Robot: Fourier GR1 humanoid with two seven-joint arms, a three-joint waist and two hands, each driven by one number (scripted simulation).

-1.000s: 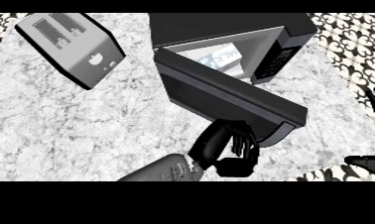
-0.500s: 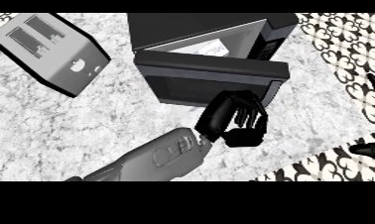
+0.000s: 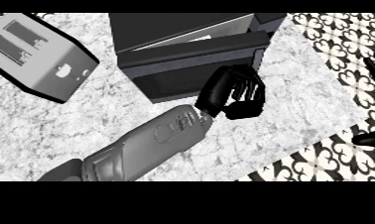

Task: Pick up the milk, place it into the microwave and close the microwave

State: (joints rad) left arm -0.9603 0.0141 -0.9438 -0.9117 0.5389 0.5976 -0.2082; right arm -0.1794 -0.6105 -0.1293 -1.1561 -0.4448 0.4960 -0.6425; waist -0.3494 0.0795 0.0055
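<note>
Looking steeply down onto a marbled counter (image 3: 110,114). At top centre, a dark microwave (image 3: 168,27), with its door (image 3: 194,67) swung almost home and only a narrow wedge of gap left along the upper edge. Through that gap, a pale sliver (image 3: 212,38), probably the milk, though too little on show to be sure; sitting inside the oven in any case, not on the counter.

Coming up from the lower left, a grey forearm ending in the black left hand (image 3: 234,94). Set against the front face of the door near its right end, fingers (image 3: 245,86) loosely bent and grasping nothing, thumb tucked below. Placed that way, seemingly, to push rather than grip: contact far from the hinge side for easy swing, knuckles and finger backs serving as a flat pusher.

At the far right edge, a small dark shape, apparently the right hand (image 3: 364,140), too cropped to tell open from closed. At upper left, a silver toaster (image 3: 44,54), well apart from the action.

Compared with half a second ago: door gap noticeably narrower, less of the white interior visible, hand further forward along with the door. Compared with a full second ago: door no longer hanging wide and angled outward.

Judged as the last step, nearly finished.
</note>
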